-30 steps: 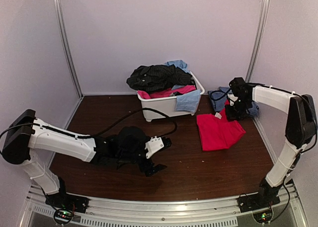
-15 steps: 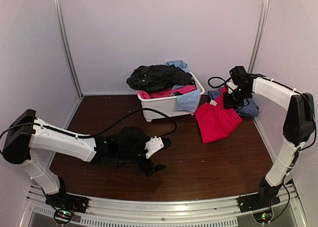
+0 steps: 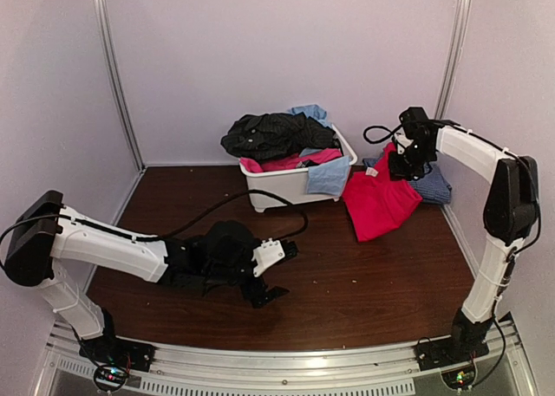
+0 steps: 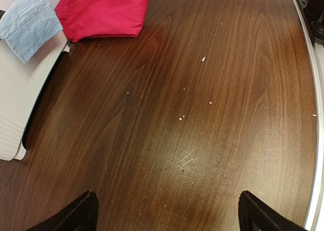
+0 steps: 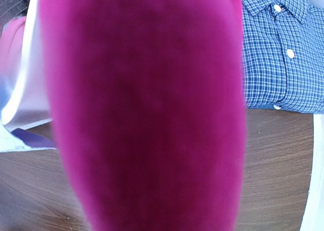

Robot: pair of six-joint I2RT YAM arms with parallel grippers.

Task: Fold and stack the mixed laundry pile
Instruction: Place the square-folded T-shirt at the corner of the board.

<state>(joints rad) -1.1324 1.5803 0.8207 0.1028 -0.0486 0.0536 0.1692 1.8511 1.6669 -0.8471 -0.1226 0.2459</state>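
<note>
The laundry pile (image 3: 282,140) fills a white tub (image 3: 290,186) at the back centre: black pinstriped cloth on top, pink-red and light blue below. My right gripper (image 3: 401,166) is shut on a folded pink-red garment (image 3: 377,204) and holds its top edge up, the lower part resting on the table. That cloth fills the right wrist view (image 5: 147,114) and hides the fingers. A folded blue checked shirt (image 3: 431,186) lies behind it, also in the right wrist view (image 5: 283,49). My left gripper (image 3: 264,285) is open and empty over bare table; its fingertips (image 4: 81,216) show low in the left wrist view.
The tub stands near the back wall, a light blue cloth (image 3: 328,176) hanging over its front right corner. My left arm's black cable (image 3: 225,204) loops above the table in front of the tub. The dark wood table (image 3: 347,283) has a metal rail (image 3: 286,374) along its near edge.
My right gripper has lifted and carried the pink-red garment back and left, toward the checked shirt. The garment has gone from flat to hanging. The left arm has not moved.
</note>
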